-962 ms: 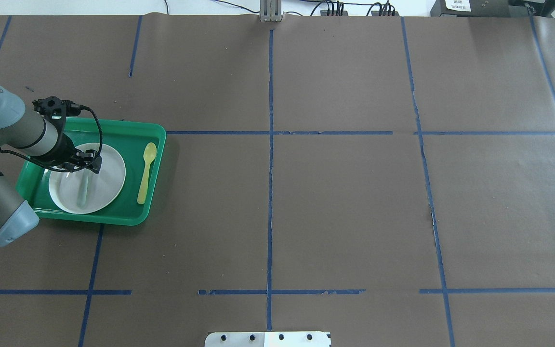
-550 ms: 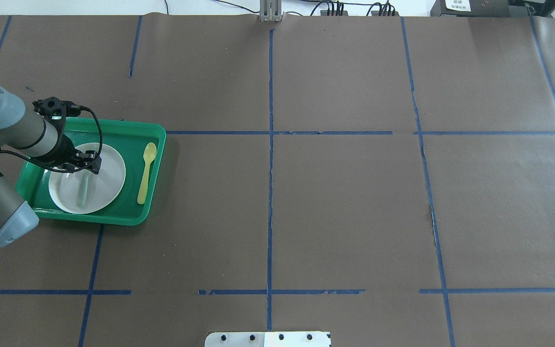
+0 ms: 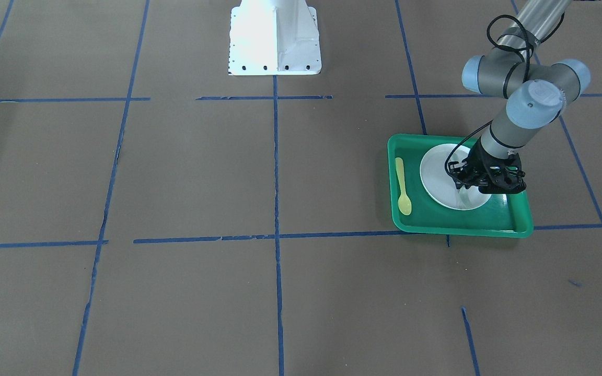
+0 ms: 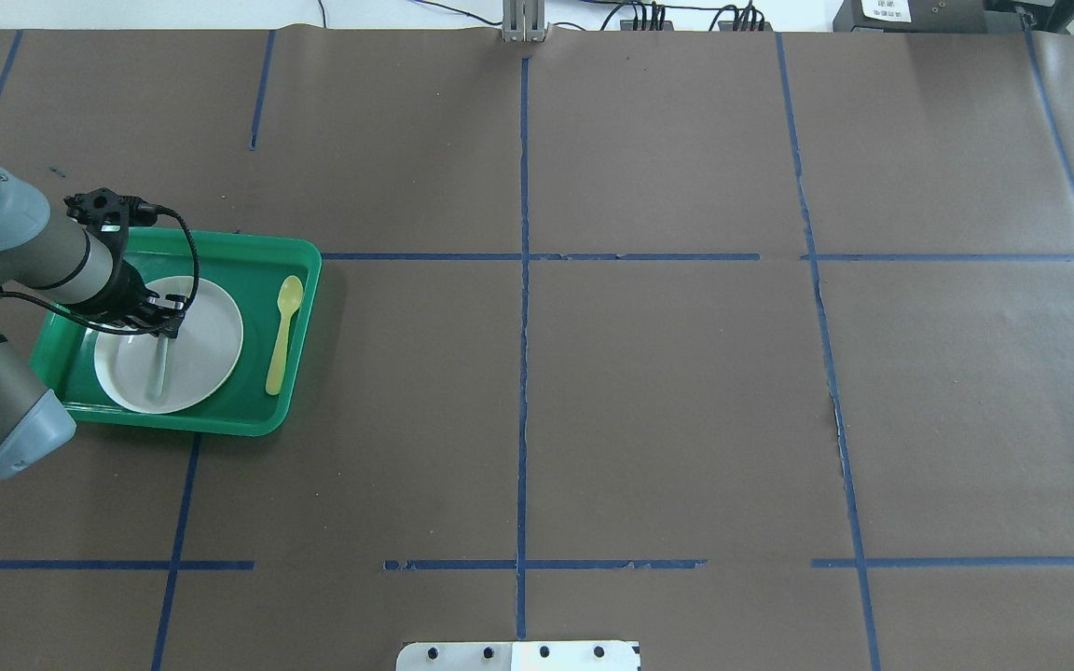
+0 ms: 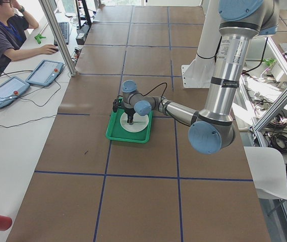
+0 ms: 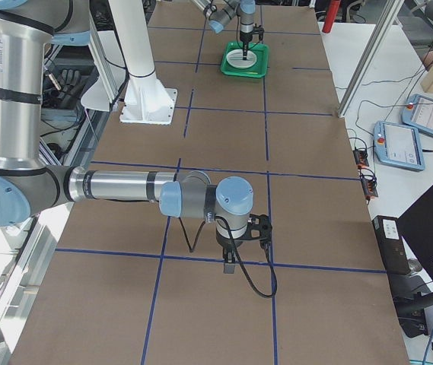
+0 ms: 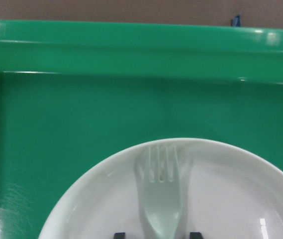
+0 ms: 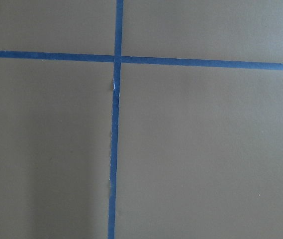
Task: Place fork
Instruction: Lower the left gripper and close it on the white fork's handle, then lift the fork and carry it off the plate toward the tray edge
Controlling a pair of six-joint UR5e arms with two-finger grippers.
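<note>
Your green tray [image 4: 220,424] is holding the white plate [image 4: 211,326]. The left gripper [image 4: 167,326] is hanging low over it, closing on both sides of the fork [image 7: 162,199], which is lying flat there, running toward and away from the robot.

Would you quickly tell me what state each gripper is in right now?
Left gripper: closing, fingertips either side of the fork handle on the plate.
Right gripper: cannot tell; only the side view shows it.
</note>
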